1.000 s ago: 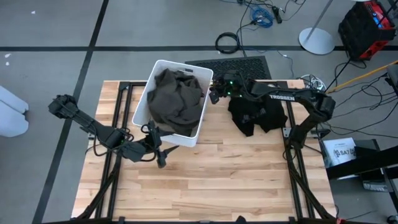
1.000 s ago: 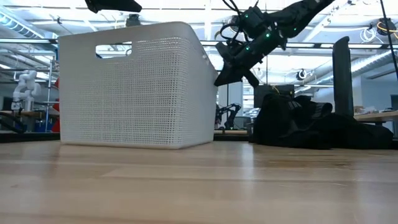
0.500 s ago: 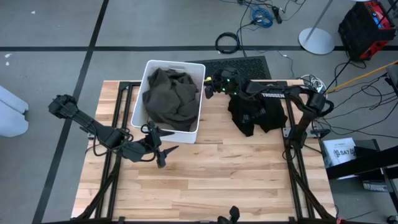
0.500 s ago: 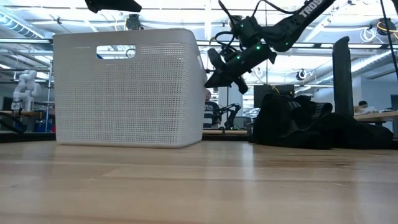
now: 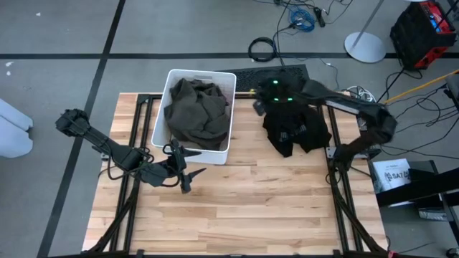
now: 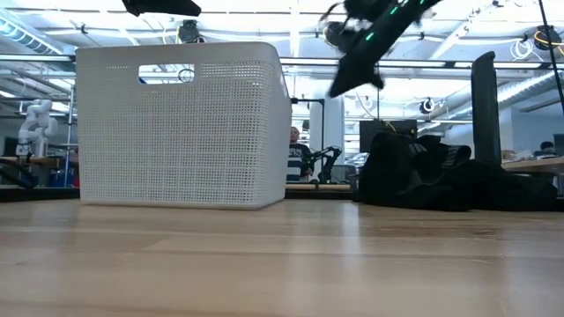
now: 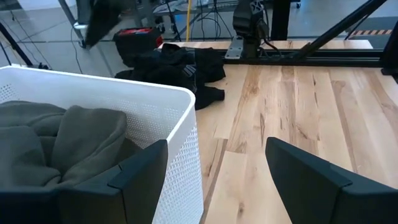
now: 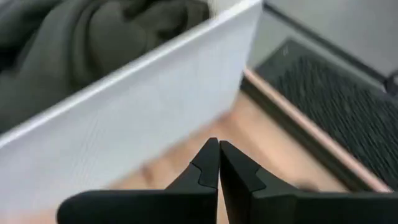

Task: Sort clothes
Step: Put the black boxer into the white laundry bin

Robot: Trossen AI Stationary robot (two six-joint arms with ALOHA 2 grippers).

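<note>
The white bin (image 5: 203,72) stands at the table's far left, and a large dark olive garment (image 5: 195,111) lies heaped inside it. Black clothes (image 5: 295,130) lie in a pile on the wood at the far right. My right gripper (image 5: 257,106) is shut and hovers between the bin and the pile, its tips below the bin's rim in the low view (image 6: 352,77). In the right wrist view it points at the bin's wall (image 8: 143,106). My left gripper (image 5: 188,175) stands open by the bin's near right corner (image 7: 186,99), with nothing between its fingers.
A black mat (image 5: 272,74) and cables lie on the floor past the table's far edge. Bare wood (image 5: 251,208) spreads over the table's near half. A person (image 6: 295,150) shows far off in the room behind.
My shut right gripper first moved left against the bin. The bin slid toward the table's left edge and turned square to it. The gripper has since risen and drawn back toward the right, clear of the bin. The bin has stayed put since.
</note>
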